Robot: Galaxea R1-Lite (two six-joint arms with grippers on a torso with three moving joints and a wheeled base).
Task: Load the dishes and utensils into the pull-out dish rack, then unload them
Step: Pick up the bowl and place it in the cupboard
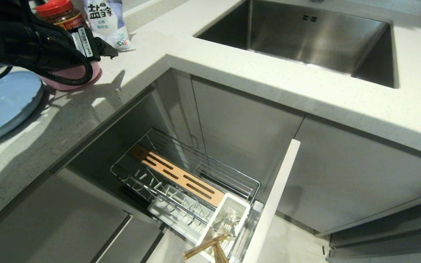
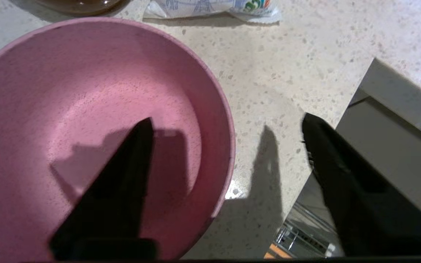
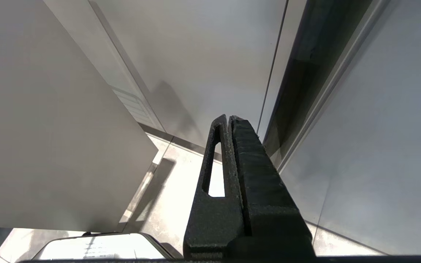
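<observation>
The pink bowl (image 2: 86,120) stands on the countertop near its corner, partly hidden under my left arm (image 1: 31,40) in the head view. My left gripper (image 2: 227,126) is open and straddles the bowl's rim, with one finger (image 2: 122,175) inside the bowl and the other (image 2: 334,164) outside over the counter edge. The light-blue plate (image 1: 2,102) lies flat on the counter at the left. Below, the pull-out dish rack (image 1: 152,146) is drawn out; its white caddy (image 1: 245,208) holds the chopsticks (image 1: 205,246) and metal utensils (image 1: 228,221). My right gripper (image 3: 228,117) is shut and empty, parked low beside cabinet fronts.
A red-lidded jar (image 1: 59,12) and a salt bag (image 1: 106,22) stand just behind the bowl. The steel sink (image 1: 305,40) is set into the counter at the right. The rack's pale cabinet front (image 1: 272,204) juts out over the floor.
</observation>
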